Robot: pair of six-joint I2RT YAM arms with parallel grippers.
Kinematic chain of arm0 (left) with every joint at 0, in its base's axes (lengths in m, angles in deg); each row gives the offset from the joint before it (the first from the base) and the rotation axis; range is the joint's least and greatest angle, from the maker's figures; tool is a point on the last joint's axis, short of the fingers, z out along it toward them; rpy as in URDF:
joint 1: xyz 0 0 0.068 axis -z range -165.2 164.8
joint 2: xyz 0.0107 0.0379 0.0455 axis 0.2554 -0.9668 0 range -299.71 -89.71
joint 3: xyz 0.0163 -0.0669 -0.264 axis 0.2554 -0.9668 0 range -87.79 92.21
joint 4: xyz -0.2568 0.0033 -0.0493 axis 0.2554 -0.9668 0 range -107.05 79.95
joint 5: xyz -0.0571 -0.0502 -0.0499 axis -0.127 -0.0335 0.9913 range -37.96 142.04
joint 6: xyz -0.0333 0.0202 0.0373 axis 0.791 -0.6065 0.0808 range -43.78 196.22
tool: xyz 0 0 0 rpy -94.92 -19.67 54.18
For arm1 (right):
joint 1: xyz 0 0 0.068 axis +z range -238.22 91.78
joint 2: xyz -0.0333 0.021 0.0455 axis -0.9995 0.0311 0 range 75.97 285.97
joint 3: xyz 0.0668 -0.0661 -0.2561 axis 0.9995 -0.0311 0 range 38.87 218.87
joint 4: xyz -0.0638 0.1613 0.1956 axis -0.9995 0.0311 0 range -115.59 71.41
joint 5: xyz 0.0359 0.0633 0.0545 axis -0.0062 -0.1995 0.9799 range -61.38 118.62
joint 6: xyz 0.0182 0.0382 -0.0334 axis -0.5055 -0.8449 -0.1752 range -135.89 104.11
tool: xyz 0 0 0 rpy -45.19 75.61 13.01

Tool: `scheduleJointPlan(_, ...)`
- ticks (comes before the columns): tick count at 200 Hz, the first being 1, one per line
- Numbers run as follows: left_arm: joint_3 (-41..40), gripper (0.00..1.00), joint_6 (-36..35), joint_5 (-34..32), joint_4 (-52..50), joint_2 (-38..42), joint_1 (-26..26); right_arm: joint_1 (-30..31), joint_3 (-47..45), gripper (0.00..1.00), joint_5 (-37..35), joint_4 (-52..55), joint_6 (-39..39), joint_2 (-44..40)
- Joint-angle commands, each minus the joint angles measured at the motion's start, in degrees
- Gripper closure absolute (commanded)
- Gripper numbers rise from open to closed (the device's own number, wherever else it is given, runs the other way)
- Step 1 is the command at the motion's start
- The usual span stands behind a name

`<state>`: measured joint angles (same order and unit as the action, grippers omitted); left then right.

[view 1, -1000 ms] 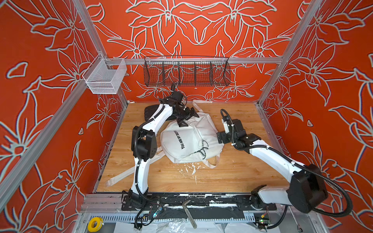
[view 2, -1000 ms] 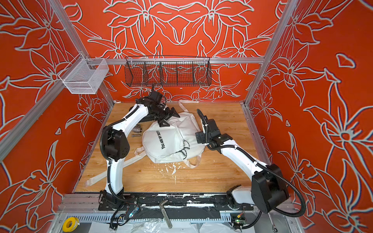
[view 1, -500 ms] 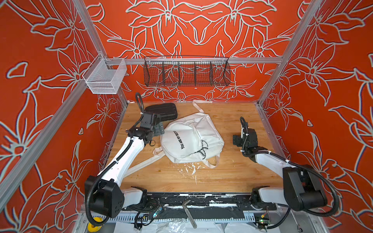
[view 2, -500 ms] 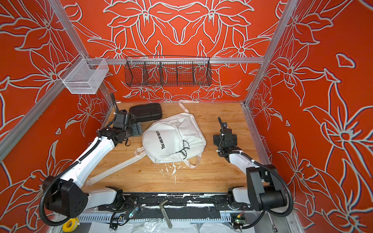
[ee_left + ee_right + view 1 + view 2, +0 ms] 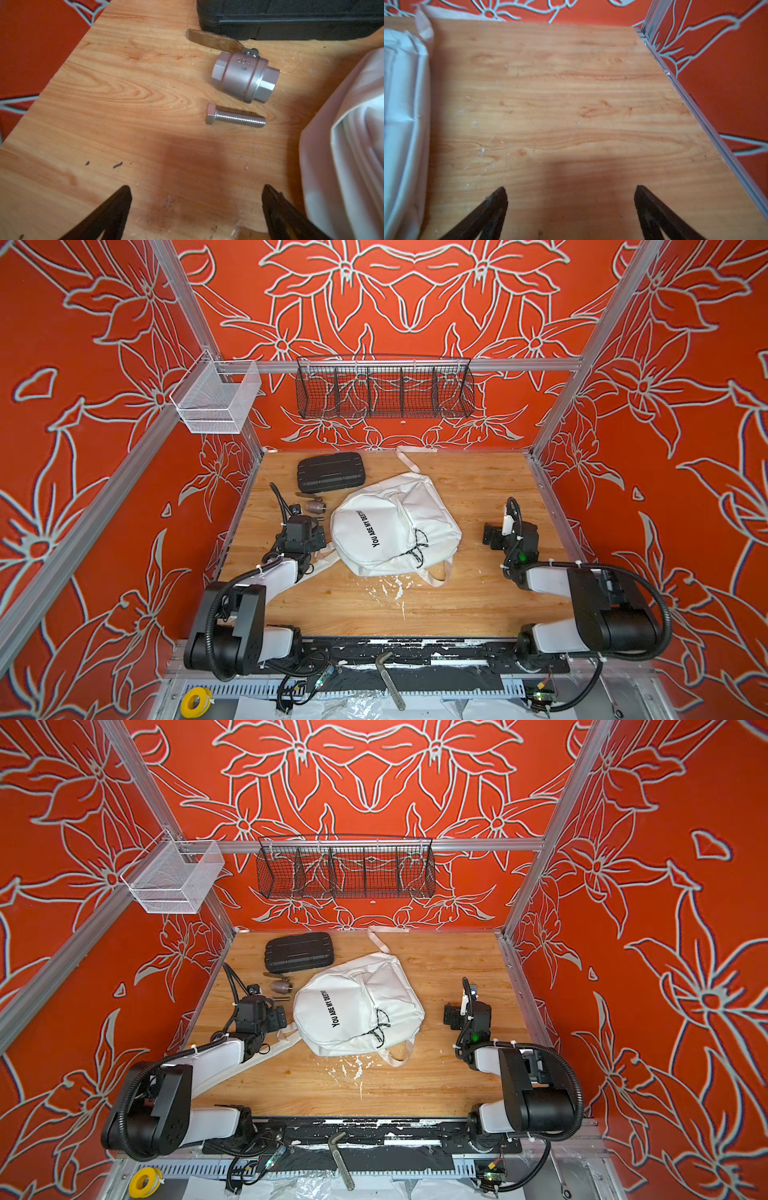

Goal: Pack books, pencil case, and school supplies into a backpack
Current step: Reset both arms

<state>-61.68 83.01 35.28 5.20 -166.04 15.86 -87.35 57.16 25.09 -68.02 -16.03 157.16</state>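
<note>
The white backpack (image 5: 395, 531) (image 5: 357, 1006) lies flat mid-table, its "YOU ARE MY DESTINY" print facing up and its zips looking shut. My left gripper (image 5: 316, 531) (image 5: 277, 1016) hovers just left of it, open, over bare wood (image 5: 196, 193); the bag's fabric (image 5: 353, 145) lies beside one finger. My right gripper (image 5: 494, 536) (image 5: 452, 1016) is a short way to the backpack's right, open, with only the table between its fingers (image 5: 571, 193). The bag's edge (image 5: 402, 104) shows at the side of the right wrist view. The books, pencil case and school supplies are out of view.
A black ribbed hard case (image 5: 331, 471) lies at the back left. A grey metal valve (image 5: 243, 76) and a steel bolt (image 5: 236, 118) lie ahead of the left gripper. A black wire basket (image 5: 384, 387) and a white mesh basket (image 5: 216, 400) hang on the walls. White flecks (image 5: 390, 587) dot the front of the table.
Both arms have drawn back from the backpack toward the front. The left gripper left the bag's far end for its left side; the right gripper moved off to the right.
</note>
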Motion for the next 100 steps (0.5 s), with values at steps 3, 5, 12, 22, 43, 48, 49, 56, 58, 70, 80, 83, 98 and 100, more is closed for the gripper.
scheduleJointPlan(3,0.42,0.03,-1.63,1.70,7.40,0.05,-0.33,0.19,0.56,0.03,4.01,-3.01,1.72,0.11)
scheduleJointPlan(5,0.50,0.03,-1.67,1.72,7.22,0.00,-0.40,0.19,0.53,0.03,4.04,-3.33,1.64,0.18)
scheduleJointPlan(12,0.28,0.03,-1.77,1.72,7.80,-0.06,-0.41,0.19,0.63,0.03,4.05,-3.04,1.72,-0.03)
scheduleJointPlan(22,0.13,0.03,-1.69,1.81,7.79,0.26,-0.36,0.19,0.84,0.03,3.93,-1.89,1.68,-0.27)
scheduleJointPlan(43,0.60,0.03,-1.71,1.97,7.35,-0.26,-0.44,0.19,0.88,0.03,3.94,-1.85,1.68,-0.20)
scheduleJointPlan(48,0.81,0.03,-1.69,2.15,7.22,-0.46,-0.60,0.17,0.83,0.03,3.92,-2.22,1.70,-0.08)
scheduleJointPlan(49,0.88,0.03,-1.73,2.20,7.15,-0.47,-0.64,0.18,0.85,0.03,3.99,-2.26,1.71,-0.07)
scheduleJointPlan(56,1.21,0.03,-1.78,2.24,6.74,-0.76,-0.62,0.19,0.88,0.03,3.96,-2.11,1.81,-0.14)
scheduleJointPlan(58,1.24,0.03,-1.78,2.36,6.75,-0.79,-0.62,0.19,0.88,0.03,3.97,-2.01,1.79,-0.15)
scheduleJointPlan(70,1.64,0.03,-2.13,3.02,6.39,-1.08,-0.72,0.21,0.88,0.03,3.91,-2.20,1.79,-0.07)
scheduleJointPlan(80,2.11,0.03,-3.51,6.35,6.01,-1.51,-0.99,0.28,0.92,0.03,3.84,-1.95,1.77,-0.06)
scheduleJointPlan(83,2.37,0.03,-3.95,7.62,5.76,-1.60,-1.10,0.28,0.86,0.03,3.88,-2.02,1.81,-0.06)
scheduleJointPlan(98,2.55,0.03,-4.50,9.98,5.28,-1.59,-1.77,0.28,0.79,0.03,3.88,-2.13,1.76,-0.24)
scheduleJointPlan(100,2.44,0.03,-4.50,9.99,5.42,-1.37,-1.76,0.26,0.77,0.03,3.88,-2.13,1.75,-0.24)
